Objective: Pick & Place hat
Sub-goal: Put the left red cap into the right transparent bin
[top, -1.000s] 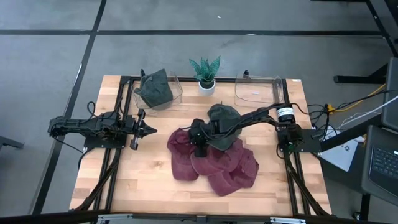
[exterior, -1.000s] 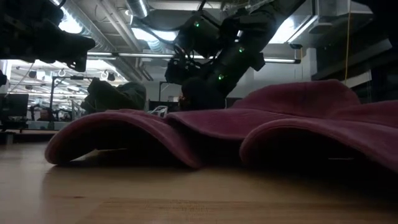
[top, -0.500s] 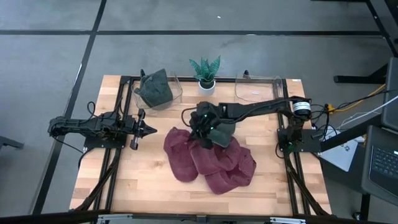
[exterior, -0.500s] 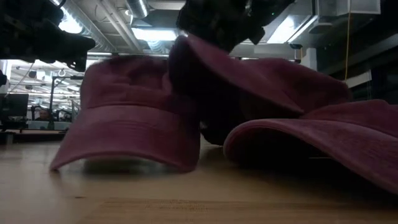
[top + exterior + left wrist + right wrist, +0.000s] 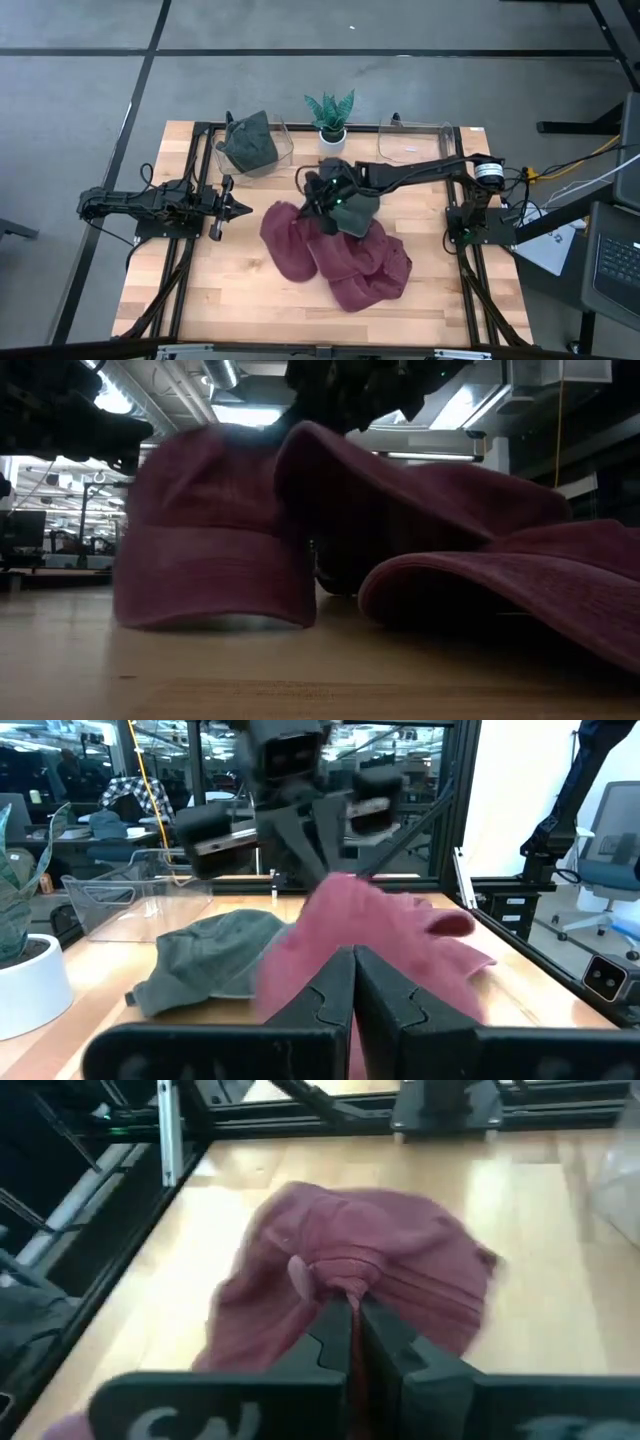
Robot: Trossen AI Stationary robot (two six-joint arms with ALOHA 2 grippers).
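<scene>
I have the right pincer (image 5: 318,203) out over the middle of the counter (image 5: 200,290), its fingers pinched tight on a fold in the crown of a maroon hat (image 5: 285,240); my right wrist view shows the cloth bunched between the fingertips, and the hat hangs partly raised, its lower edge apparently at the wood in the low view. So I judge the pick as made but the place as not yet done: this hat is near the centre, left of the remaining pile of maroon hats (image 5: 365,265) and just beside a green hat (image 5: 355,212) lying under the right arm. Of the two clear bins at the far edge, the left bin (image 5: 283,147) already holds a green hat, while the right bin (image 5: 415,145) looks to have nothing in it, so most of the sorting seems left to do. Between the bins stands a small potted plant (image 5: 330,118). My left pincer (image 5: 240,208) waits at the left side of the counter with its fingers pressed together, holding nothing. Which bin the maroon hat belongs in I cannot tell from here.
</scene>
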